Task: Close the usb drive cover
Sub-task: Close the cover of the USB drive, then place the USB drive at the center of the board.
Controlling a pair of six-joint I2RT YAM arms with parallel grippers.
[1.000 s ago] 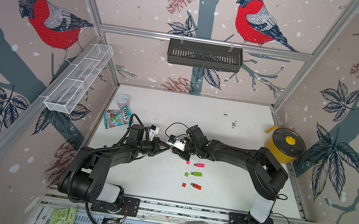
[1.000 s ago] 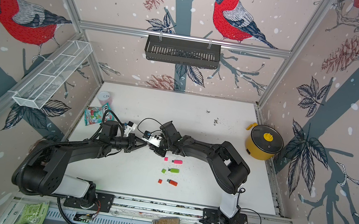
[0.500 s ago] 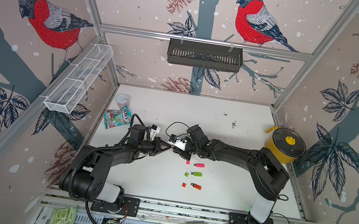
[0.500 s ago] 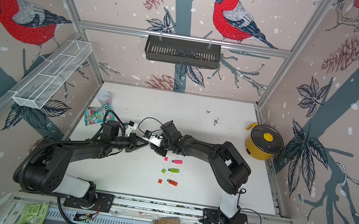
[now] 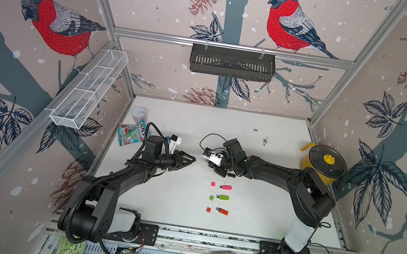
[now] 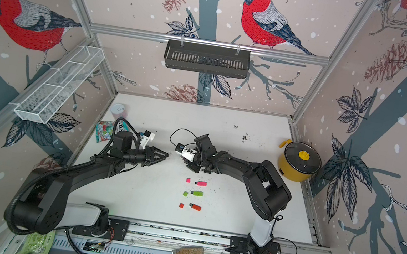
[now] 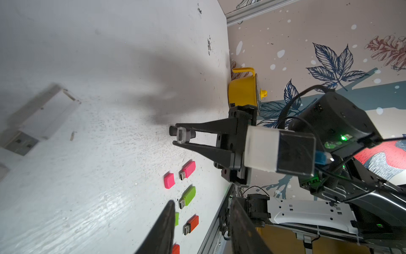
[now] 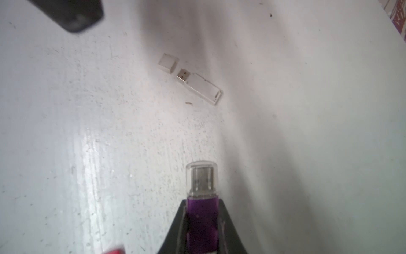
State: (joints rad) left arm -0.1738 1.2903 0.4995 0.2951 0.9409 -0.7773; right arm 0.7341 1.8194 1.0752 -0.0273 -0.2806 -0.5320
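Backs left gripper (image 5: 193, 158) away, parted, empty. Pinches purple clear-capped USB drive (image 8: 203, 209) in right gripper (image 7: 179, 134), mid-table, bare white tabletop (image 5: 170, 205) between. Counts five uncapped: pink drive (image 5: 226, 187), green drive (image 5: 223, 197), orange drive (image 5: 222, 211), white drive (image 8: 203, 89), black drive.

Two black robot arms reach across a white table (image 5: 279, 128), the left gripper (image 5: 191, 159) and right gripper (image 5: 210, 164) facing tip to tip, just apart. Near them a pink drive (image 5: 226, 187), green drive (image 5: 223, 197) and orange drive (image 5: 222, 211) lie in a column, loose caps (image 5: 213, 184) beside each.
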